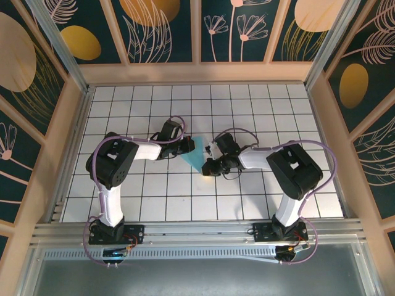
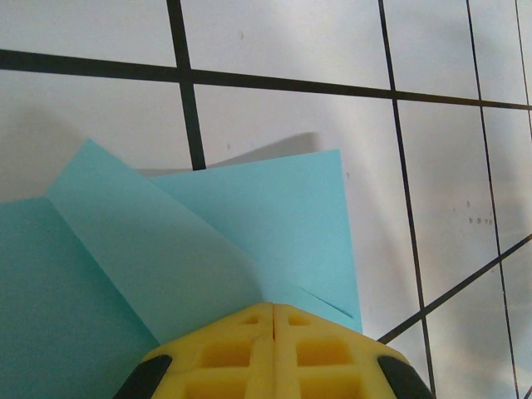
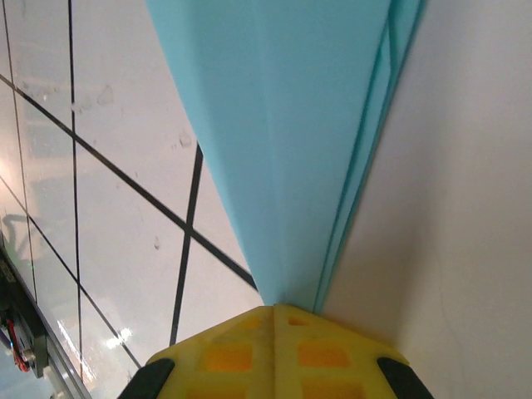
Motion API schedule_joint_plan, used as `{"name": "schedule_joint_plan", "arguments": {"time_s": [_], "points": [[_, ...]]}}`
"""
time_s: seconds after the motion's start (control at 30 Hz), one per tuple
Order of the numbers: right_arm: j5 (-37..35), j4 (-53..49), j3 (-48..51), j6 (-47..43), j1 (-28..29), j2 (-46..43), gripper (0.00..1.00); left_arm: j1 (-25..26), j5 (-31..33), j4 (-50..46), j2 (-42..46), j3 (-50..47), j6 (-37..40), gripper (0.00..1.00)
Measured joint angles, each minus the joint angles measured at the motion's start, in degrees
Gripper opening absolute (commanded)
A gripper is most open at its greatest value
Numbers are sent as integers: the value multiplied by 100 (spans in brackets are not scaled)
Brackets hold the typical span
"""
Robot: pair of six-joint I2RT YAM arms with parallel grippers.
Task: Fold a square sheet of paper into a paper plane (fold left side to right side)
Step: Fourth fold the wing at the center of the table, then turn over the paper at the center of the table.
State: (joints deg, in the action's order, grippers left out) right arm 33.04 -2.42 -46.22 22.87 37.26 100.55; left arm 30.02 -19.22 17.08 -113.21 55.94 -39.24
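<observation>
Light-blue paper plane (image 1: 195,155) lies mid-table, already a dart. Left gripper (image 2: 273,311) and right gripper (image 3: 274,309) are both closed at its edges. Looks like final creasing, which needs even pressure.

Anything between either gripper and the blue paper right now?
Nothing visible. The left gripper is shut with its tips against the wide end of the folded paper; the right gripper is shut at its narrow point. Whether either pinches it or just presses on it, I cannot tell.
</observation>
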Motion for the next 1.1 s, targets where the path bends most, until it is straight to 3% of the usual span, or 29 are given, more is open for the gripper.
{"name": "schedule_joint_plan", "arguments": {"time_s": [0.27,0.5,0.67,0.97,1.1], "points": [[-57,-627,127,-20,22,-374,0,-11,42,-219,0,142,2,1],[-269,-855,42,-201,-328,-1110,28,-11,20,-542,144,334,15,13],[-459,-664,39,-249,-636,-1670,46,-11,94,-717,741,435,127,26],[-555,129,310,-50,-1139,-2168,64,-11,898,-750,2426,-114,282,42],[-378,487,426,109,-1215,-2114,64,-11,1285,-728,2953,-715,273,48]]}}
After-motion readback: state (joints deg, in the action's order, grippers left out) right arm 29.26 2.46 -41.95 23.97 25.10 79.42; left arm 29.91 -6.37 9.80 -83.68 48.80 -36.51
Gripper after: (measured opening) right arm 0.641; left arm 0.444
